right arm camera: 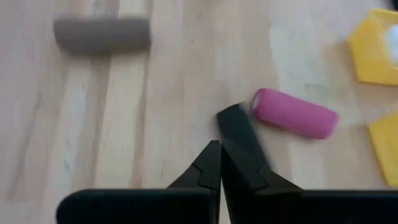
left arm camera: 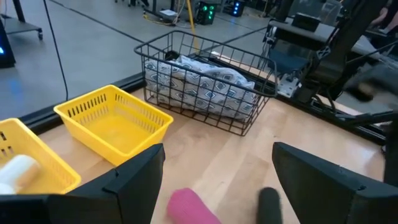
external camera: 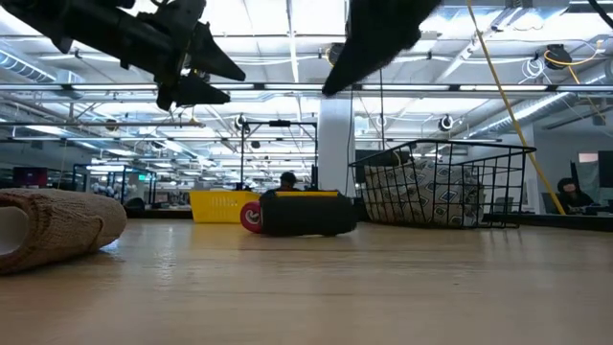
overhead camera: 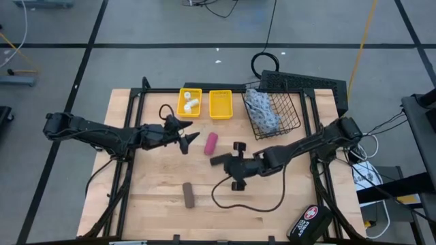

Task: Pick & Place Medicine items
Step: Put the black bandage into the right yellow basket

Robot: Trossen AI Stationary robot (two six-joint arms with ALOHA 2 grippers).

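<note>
The magenta tube lies on the table, and the black block lies next to its end. The brown block lies alone nearer the near edge. White bottles sit in the left yellow basket. The blue-white pouch lies in the wire basket. My left gripper is open and raised, just left of the tube. My right gripper is shut and hovers above the black block, well off the table in the low view.
A second yellow basket stands empty beside the first. The wire basket is at the far right. A black case with a red-white cross lies at the near right corner. A cable loop trails below the right arm.
</note>
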